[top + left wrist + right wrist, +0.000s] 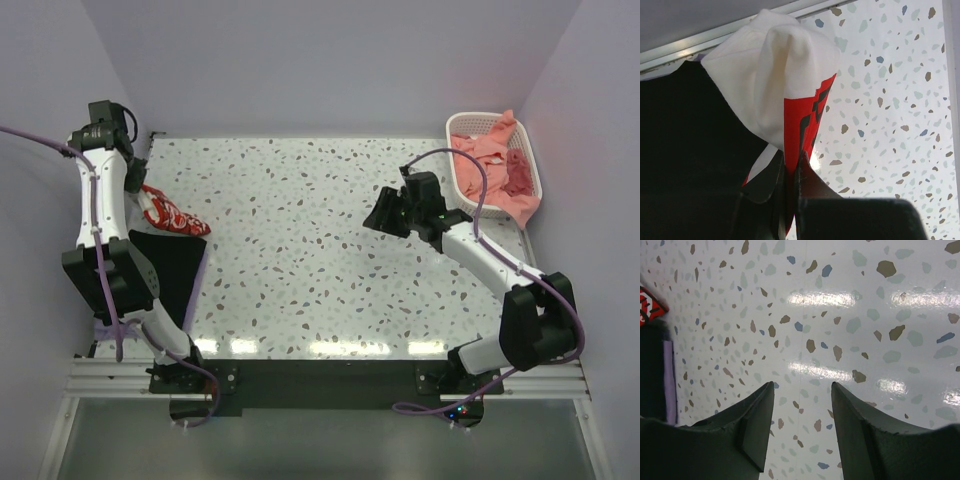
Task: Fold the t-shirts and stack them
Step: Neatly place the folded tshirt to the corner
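**Limp cotton, pinched at a single point**

The left fingers [765,182] are pressed together on a fold of the cream-white tee [770,75], nipping it where the red-and-black print begins. The cloth bunches above the pinch and sags around it, so it looks soft and light, with no stiffness of its own. Held at one point like this, it will likely trail as a rope rather than open as a sheet. A clean fold probably needs two holds well apart, along a hem or at the shoulders, each on a doubled edge so the thin knit does not slip out.

This tee is at the far left of the table [320,250]; whether its lower end rests on the surface I cannot tell. Just nearer, a black tee [685,150] lies flat at the left edge, and a pale lavender tee [670,382] shows as a strip along its right side.

The right fingers [757,425] stand spread with nothing between them, over bare table right of the middle. Salmon-pink tees [495,165] lie heaped in the white basket [533,170] at the far right corner.
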{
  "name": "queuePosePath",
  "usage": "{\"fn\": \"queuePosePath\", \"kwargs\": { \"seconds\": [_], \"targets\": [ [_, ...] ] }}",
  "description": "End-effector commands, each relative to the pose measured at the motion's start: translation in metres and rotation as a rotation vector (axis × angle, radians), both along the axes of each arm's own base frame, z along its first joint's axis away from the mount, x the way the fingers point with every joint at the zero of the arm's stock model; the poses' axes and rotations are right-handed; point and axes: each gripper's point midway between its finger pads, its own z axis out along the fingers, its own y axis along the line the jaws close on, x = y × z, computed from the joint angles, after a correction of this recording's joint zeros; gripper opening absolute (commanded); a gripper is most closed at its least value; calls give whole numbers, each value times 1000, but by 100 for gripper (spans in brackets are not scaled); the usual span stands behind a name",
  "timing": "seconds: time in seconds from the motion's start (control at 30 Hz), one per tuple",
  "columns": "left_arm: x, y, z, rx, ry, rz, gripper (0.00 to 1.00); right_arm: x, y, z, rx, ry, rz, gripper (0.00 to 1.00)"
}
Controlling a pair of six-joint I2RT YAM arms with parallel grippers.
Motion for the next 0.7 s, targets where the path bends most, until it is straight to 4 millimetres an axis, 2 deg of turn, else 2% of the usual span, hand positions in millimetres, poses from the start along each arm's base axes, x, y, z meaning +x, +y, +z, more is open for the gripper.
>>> {"fn": "queuePosePath", "kwargs": {
  "seconds": [0.0, 0.23, 0.4, 0.67],
  "targets": [
    [-7, 9, 49, 61, -104, 0, 0, 0, 1, 15, 24, -41, -5, 53],
    [-12, 12, 58, 72, -120, -5, 0, -1, 1, 17, 31, -45, -6, 53],
    [-15, 9, 61, 62, -135, -16, 0, -3, 0, 17, 27, -47, -8, 53],
    [-22, 4, 75, 64, -176, -25, 0, -9, -3, 21, 28, -55, -10, 53]
  ]
}}
